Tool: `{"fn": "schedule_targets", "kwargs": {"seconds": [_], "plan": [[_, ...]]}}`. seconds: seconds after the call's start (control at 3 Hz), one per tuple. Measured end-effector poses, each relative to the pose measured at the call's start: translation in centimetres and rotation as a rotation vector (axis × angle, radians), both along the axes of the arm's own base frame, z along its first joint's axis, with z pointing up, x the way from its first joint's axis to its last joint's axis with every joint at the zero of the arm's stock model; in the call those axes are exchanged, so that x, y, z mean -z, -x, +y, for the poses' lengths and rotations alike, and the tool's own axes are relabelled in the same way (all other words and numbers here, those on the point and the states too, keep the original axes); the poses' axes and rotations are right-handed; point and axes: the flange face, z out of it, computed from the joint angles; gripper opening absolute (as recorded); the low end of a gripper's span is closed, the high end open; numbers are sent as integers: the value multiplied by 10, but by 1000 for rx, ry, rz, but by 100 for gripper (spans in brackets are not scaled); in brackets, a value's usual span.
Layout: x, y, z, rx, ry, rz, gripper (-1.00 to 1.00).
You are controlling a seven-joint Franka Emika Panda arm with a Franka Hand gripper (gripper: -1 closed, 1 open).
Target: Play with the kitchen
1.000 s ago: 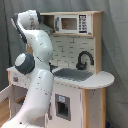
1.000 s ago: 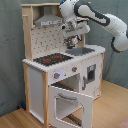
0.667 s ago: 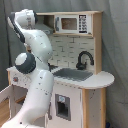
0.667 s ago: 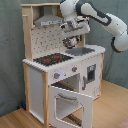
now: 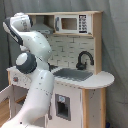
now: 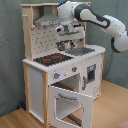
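Pincer (image 6: 62, 44), grip state can't be told, hangs w/ arm under grey hood (image 6: 48, 20) of kitchen (image 6: 60, 75), above front worktop edge betw. stove (image 6: 52, 59) left & sink (image 6: 82, 51) right; oven door (image 6: 70, 102) open below.

A lab or studio — grey curtain backdrop (image 6: 10, 50), wood floor (image 6: 115, 107).

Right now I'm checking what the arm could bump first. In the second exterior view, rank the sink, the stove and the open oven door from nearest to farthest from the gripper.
1. Sink, just below the gripper, toward the second exterior view's right.
2. Stove, lower left on the counter.
3. Oven door, hanging open at the bottom.
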Motion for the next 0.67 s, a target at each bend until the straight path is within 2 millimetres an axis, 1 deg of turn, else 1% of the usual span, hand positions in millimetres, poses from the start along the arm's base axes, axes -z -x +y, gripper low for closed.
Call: {"fn": "schedule_targets", "kwargs": {"seconds": [0.33,0.67], "plan": [[10,-5,12,-28,-28,-44,-100],[22,-13,18,-44,-51,-84,-100]]}}
